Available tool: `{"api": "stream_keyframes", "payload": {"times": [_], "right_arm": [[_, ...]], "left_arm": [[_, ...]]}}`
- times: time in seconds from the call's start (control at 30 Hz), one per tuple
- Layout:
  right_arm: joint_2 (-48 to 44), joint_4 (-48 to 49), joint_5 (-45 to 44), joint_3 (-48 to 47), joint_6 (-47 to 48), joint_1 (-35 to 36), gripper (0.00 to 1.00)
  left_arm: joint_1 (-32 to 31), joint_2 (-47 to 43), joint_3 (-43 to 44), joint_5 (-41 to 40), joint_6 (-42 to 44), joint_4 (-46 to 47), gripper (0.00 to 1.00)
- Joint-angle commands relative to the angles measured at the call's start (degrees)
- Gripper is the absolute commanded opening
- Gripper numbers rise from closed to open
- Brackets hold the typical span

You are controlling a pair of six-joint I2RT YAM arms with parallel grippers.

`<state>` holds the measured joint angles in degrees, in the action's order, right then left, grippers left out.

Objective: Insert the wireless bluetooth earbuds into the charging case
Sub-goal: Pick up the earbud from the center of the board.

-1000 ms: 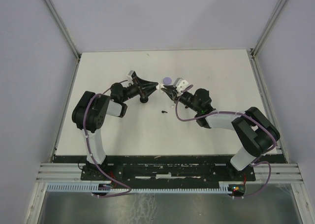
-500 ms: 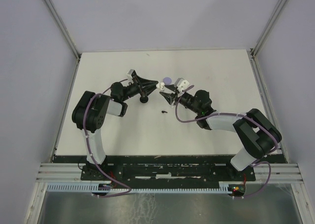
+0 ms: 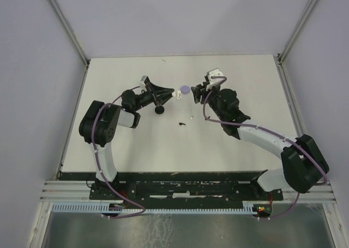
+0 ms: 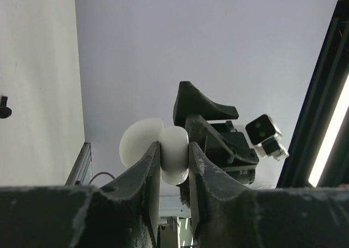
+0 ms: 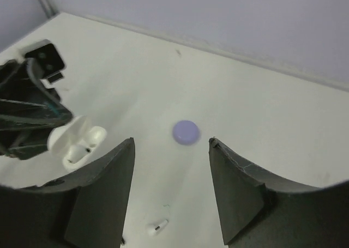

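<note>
My left gripper (image 4: 174,145) is shut on the white charging case (image 4: 174,159), held above the table with its lid (image 4: 137,145) swung open. The top view shows that case (image 3: 178,94) at the tip of the left gripper (image 3: 173,96). My right gripper (image 5: 171,141) stands open and empty, raised to the right of the case (image 5: 76,145). One white earbud (image 5: 158,225) lies loose on the table below it, also seen from above as a white earbud (image 3: 192,118). A black earbud (image 3: 182,123) lies just left of it.
A lilac round puck (image 3: 185,89) rests on the table between the two grippers, and shows as a lilac puck (image 5: 186,132) between my right fingers' tips. A black puck (image 3: 160,109) sits under the left arm. The enclosure's walls rise at the table's far and side edges.
My right gripper opened and pulled back up and to the right, away from the case. A white earbud now shows clearly on the table where that gripper was. The left gripper kept its hold.
</note>
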<state>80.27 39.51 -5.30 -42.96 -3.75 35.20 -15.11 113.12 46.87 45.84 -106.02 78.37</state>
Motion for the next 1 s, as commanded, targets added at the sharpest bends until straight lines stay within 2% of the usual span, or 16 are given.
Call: {"api": "stream_keyframes", "payload": {"times": [0.0,0.17,0.3,0.97], "right_arm": [[0.07,-31.07,-13.97,-10.68,-2.23,-0.73,0.65],[10.88,-53.83,-10.11,-23.88,-0.95,-0.86,0.64],[19.65,-65.43,-3.63,-31.64,0.01,-0.91,0.64],[27.89,-65.27,0.02,-31.67,3.13,-0.13,0.66]], "left_arm": [[2.18,-2.87,-0.18,1.55,4.25,0.9,0.03],[3.29,-4.59,-1.26,1.79,5.71,0.25,0.03],[3.59,-5.27,-2.05,1.75,5.44,1.41,0.03],[5.14,-6.16,-4.73,1.88,4.62,3.81,0.03]]}}
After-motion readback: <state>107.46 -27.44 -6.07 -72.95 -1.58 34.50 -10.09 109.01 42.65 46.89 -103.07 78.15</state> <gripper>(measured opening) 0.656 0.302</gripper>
